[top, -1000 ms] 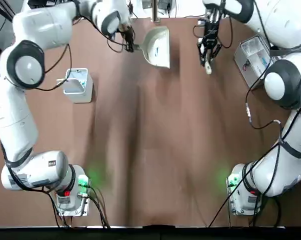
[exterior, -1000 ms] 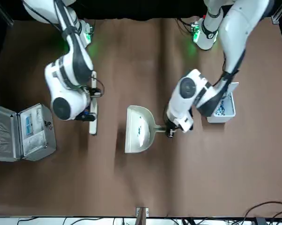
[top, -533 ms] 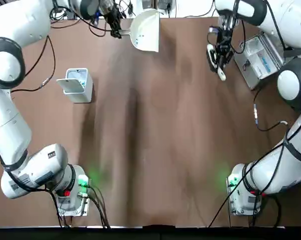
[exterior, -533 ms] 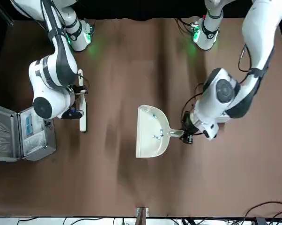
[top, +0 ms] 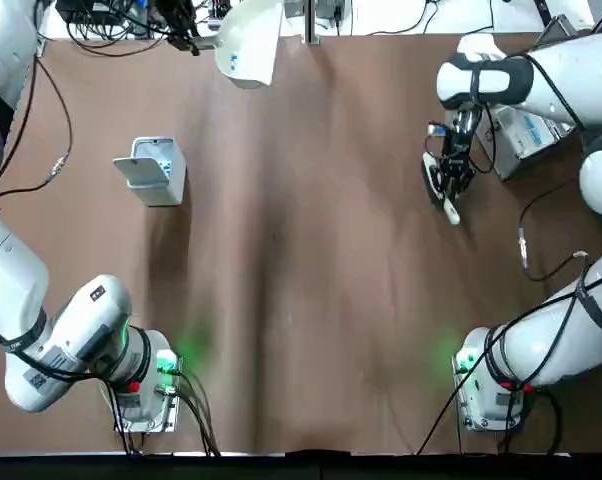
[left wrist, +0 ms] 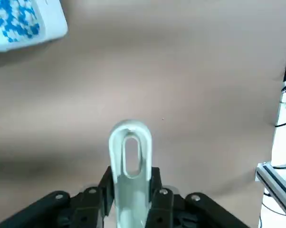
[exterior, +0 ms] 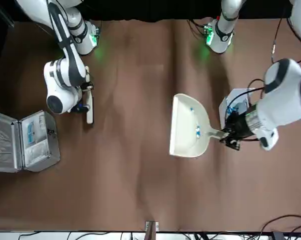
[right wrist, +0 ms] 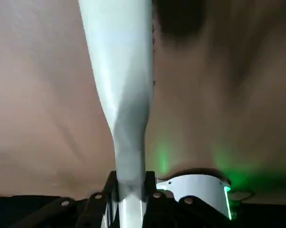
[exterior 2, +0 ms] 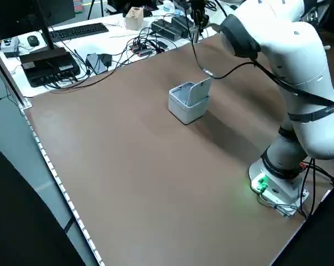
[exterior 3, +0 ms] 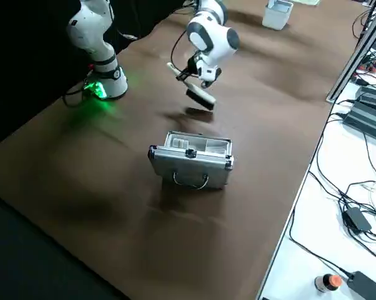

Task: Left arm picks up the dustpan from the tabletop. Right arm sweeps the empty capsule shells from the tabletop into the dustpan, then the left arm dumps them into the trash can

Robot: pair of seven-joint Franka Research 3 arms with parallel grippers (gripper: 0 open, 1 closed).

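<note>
Readable text: none.

No legible words, brands, numbers or signs. Small label patches on left arm (top: 66, 357), print too tiny to read.
</note>
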